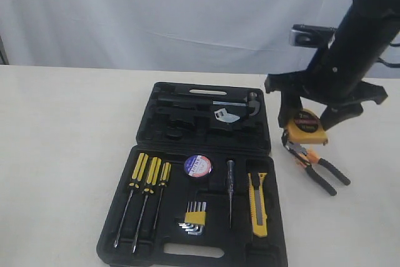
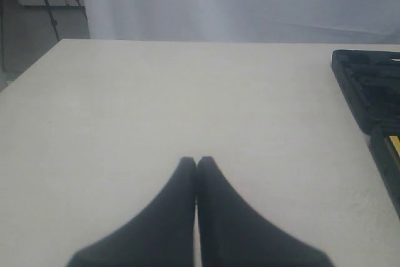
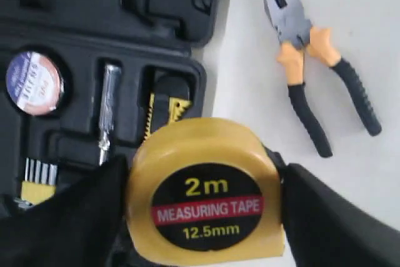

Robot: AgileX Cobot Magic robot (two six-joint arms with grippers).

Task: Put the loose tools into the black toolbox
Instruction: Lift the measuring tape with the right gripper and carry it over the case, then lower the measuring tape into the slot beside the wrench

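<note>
You're approx halfway. Two of the four loose tools sit in recesses of the open black toolbox [image 1: 250,256]: the black tape roll [image 1: 197,166] w/ its white-blue-red label is in the round pocket near the hinge, and the yellow-black utility knife [image 1: 258,204] is in its slot along the toolbox's right edge.

Two are left. The yellow "2m" tape measure [image 3: 206,192] is not in the toolbox yet: your right end effector [image 1: 310,120] has it clamped, jaws spread wide w/ a finger pressing ea. side of the case, held up in the air just off the toolbox's right edge, beside the lid half. The orange-and-black-handled pliers [image 1: 319,167] lie flat on the table [image 1: 62,154], right of the toolbox and clear of it, untouched.

Your left end effector [image 2: 197,164] is closed w/ nothing in it, over bare table left of the toolbox.

My read: next you seat the tape measure in a free recess, prob. in the lid half. Which one fits I can't tell from here. Then the pliers.
</note>
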